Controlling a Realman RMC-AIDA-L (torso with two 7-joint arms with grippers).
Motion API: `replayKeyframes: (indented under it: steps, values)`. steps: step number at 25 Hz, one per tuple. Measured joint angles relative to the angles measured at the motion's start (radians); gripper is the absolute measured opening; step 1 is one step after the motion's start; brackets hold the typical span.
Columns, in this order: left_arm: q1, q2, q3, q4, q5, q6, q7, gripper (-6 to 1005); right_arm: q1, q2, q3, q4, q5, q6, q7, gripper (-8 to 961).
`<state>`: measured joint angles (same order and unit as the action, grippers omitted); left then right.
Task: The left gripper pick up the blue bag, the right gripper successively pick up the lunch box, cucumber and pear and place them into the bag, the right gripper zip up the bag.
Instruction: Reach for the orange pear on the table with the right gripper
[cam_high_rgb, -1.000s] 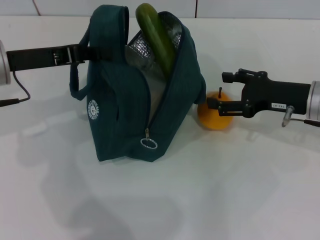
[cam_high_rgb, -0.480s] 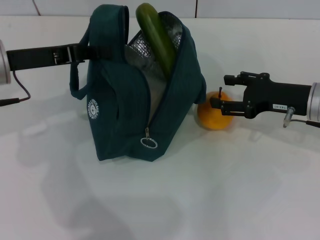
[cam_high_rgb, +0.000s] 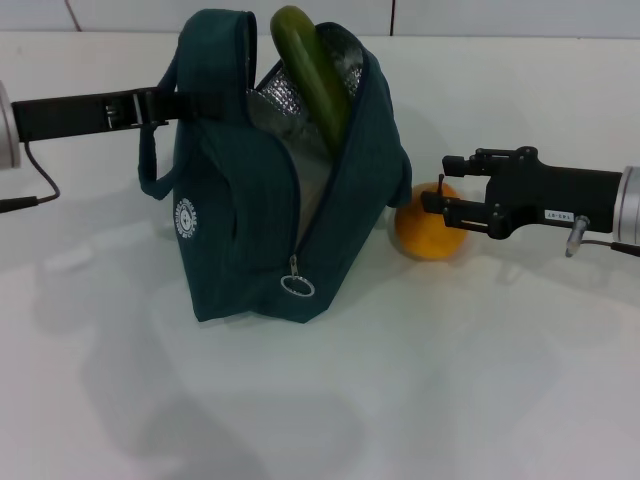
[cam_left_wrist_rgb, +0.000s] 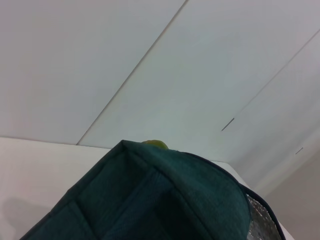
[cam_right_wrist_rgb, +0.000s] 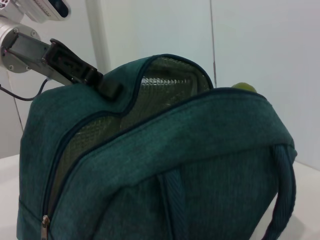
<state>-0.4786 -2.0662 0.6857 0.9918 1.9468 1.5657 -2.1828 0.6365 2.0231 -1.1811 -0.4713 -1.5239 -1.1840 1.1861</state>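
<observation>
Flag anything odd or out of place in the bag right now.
The cucumber stands tilted on end, its tip poking above the blue bag opening, so zipping looks blocked. The pear sits on the table beside the bag, right hand at it.

Bag (cam_high_rgb: 250, 230) stands on the counter (cam_high_rgb: 420, 400), cucumber (cam_high_rgb: 312, 75) inside; pear (cam_high_rgb: 428, 230) just right of it, left hand (cam_high_rgb: 205, 105) at the bag's top.

Cucumber (cam_high_rgb: 312, 72) crowds the blue bag (cam_high_rgb: 240, 200) opening.
</observation>
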Motion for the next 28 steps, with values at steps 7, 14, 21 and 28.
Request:
replayKeyframes:
  steps: [7, 14, 21, 28]
  values:
    - [-0.007, 0.001, 0.0, -0.025, -0.002, -0.003, 0.019, 42, 0.0, 0.0, -0.005, -0.005, 0.002, -0.001, 0.0, 561]
    - [-0.008, 0.002, 0.0, -0.027, -0.002, -0.003, 0.02, 42, 0.004, 0.0, -0.012, -0.006, 0.008, 0.0, -0.002, 557]
    - [-0.008, 0.001, 0.0, -0.027, -0.003, -0.003, 0.02, 43, 0.008, 0.001, -0.021, -0.006, 0.008, 0.005, -0.002, 551]
    - [-0.008, 0.0, 0.0, -0.027, -0.004, -0.003, 0.02, 43, 0.006, 0.002, -0.024, -0.006, 0.009, 0.002, -0.002, 448]
